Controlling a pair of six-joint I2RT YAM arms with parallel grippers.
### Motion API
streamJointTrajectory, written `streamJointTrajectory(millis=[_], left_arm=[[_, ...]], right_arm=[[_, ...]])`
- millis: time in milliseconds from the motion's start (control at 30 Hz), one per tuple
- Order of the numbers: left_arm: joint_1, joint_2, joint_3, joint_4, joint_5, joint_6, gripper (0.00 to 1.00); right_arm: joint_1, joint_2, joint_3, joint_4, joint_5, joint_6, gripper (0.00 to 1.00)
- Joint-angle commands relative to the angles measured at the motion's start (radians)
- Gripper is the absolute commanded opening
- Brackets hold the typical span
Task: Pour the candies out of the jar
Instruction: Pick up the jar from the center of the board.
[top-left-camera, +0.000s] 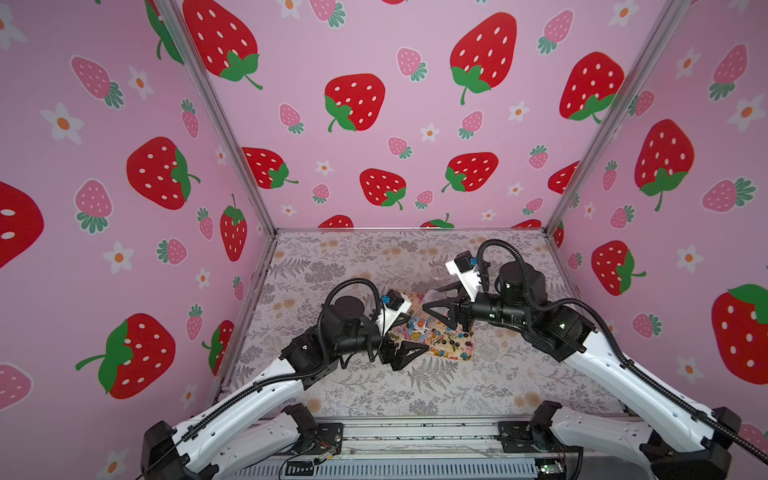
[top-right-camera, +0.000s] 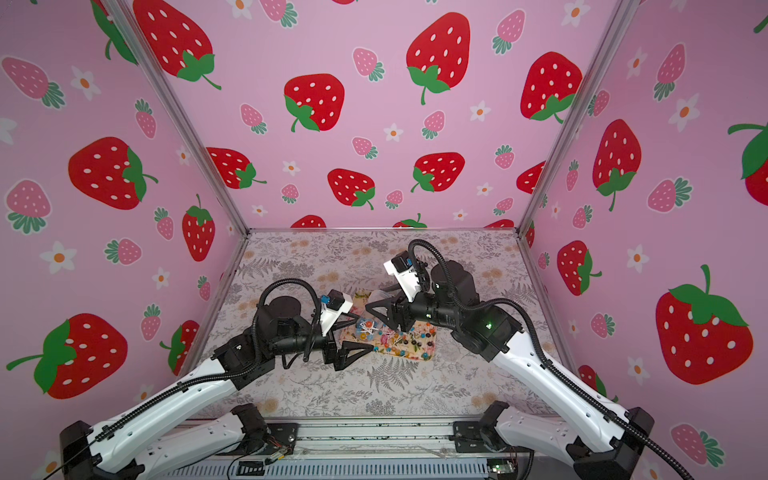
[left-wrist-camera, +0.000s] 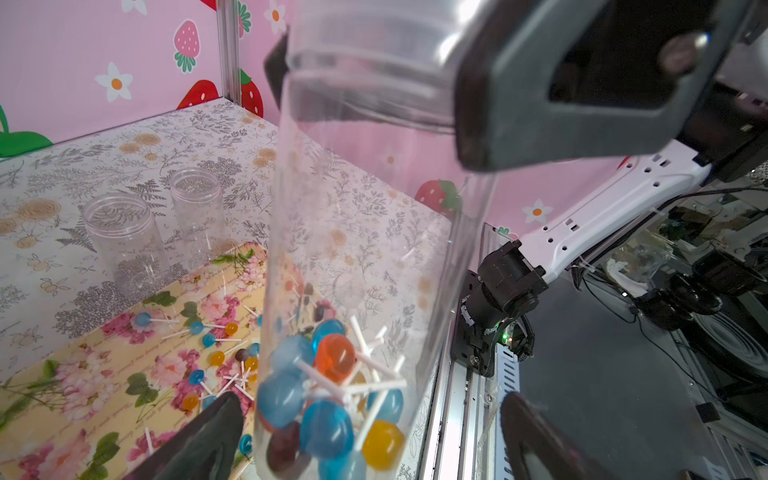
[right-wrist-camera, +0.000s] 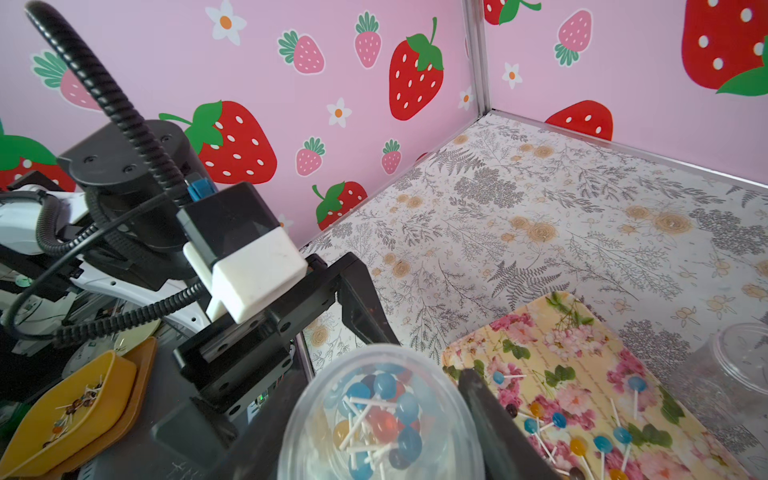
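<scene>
My right gripper (top-left-camera: 435, 300) (right-wrist-camera: 374, 397) is shut on a clear plastic jar (top-left-camera: 429, 296) (left-wrist-camera: 374, 216) (right-wrist-camera: 382, 415), gripping it near its ridged neck above the flowered tray (top-left-camera: 465, 353). A clump of candies (left-wrist-camera: 332, 395) (right-wrist-camera: 382, 415) with blue, orange, yellow and dark heads on white sticks sits at the jar's closed end. More candies (top-left-camera: 419, 328) (top-right-camera: 374, 328) lie scattered on the tray. My left gripper (top-left-camera: 409, 332) (left-wrist-camera: 372, 401) is wide open. In the left wrist view the jar's closed end lies between its fingers (left-wrist-camera: 199, 440), apart from them.
Two empty clear jars (left-wrist-camera: 120, 237) (left-wrist-camera: 195, 199) stand on the floral table just behind the tray; one jar (top-left-camera: 438, 272) shows in a top view. Pink strawberry walls (top-left-camera: 374, 124) enclose three sides. A yellow dish (right-wrist-camera: 75, 407) lies beyond the table's front rail.
</scene>
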Motion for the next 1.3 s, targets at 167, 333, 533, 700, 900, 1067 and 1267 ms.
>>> streamJointTrajectory(millis=[167, 333, 533, 700, 900, 1067, 1267], left_arm=[[-0.004, 0.062, 0.089, 0.051, 0.079, 0.036, 0.97], [-0.005, 0.077, 0.092, 0.054, 0.097, 0.033, 0.90], [-0.004, 0.062, 0.087, 0.054, 0.100, 0.033, 0.85], [-0.005, 0.061, 0.087, 0.056, 0.108, 0.031, 0.77], [-0.006, 0.059, 0.089, 0.058, 0.125, 0.026, 0.61], [-0.006, 0.052, 0.087, 0.066, 0.128, 0.013, 0.53], [-0.006, 0.034, 0.071, 0.075, 0.085, -0.001, 0.51]], right_arm=[[-0.006, 0.012, 0.039, 0.033, -0.063, 0.042, 0.53], [-0.006, 0.005, 0.047, 0.038, -0.060, 0.052, 0.52], [-0.006, 0.004, 0.059, 0.037, -0.061, 0.059, 0.53], [-0.007, 0.006, 0.063, 0.046, -0.070, 0.073, 0.53], [-0.007, 0.012, 0.064, 0.051, -0.076, 0.088, 0.52], [-0.006, 0.018, 0.060, 0.054, -0.075, 0.097, 0.53], [-0.006, 0.023, 0.056, 0.055, -0.068, 0.106, 0.55]])
